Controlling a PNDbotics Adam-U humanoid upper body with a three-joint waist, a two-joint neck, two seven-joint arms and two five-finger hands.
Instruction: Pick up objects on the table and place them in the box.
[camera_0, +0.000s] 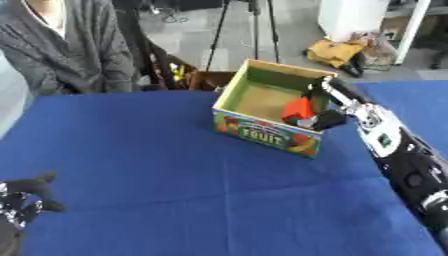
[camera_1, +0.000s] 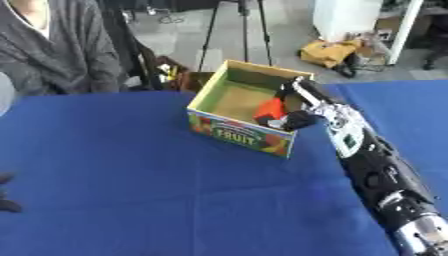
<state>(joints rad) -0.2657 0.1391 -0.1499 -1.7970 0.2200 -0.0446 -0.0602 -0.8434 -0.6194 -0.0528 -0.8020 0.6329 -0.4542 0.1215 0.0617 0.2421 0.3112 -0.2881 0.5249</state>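
A cardboard box (camera_0: 262, 134) printed FRUIT stands at the far middle of the blue table (camera_0: 175, 175). My right hand (camera_0: 322, 116) reaches over the box's right rim, its fingers curled round an orange-red object (camera_0: 297, 108) held inside the box just above its floor. A small grey piece shows under the object, too small to make out. My left hand (camera_0: 26, 197) hovers at the lower left edge of the table with fingers relaxed and nothing in it.
A person in a grey cardigan (camera_0: 61, 45) sits at the table's far left edge. Behind the table stand a tripod (camera_0: 236, 25), a yellow bag (camera_0: 337, 50) and a white cabinet on the floor.
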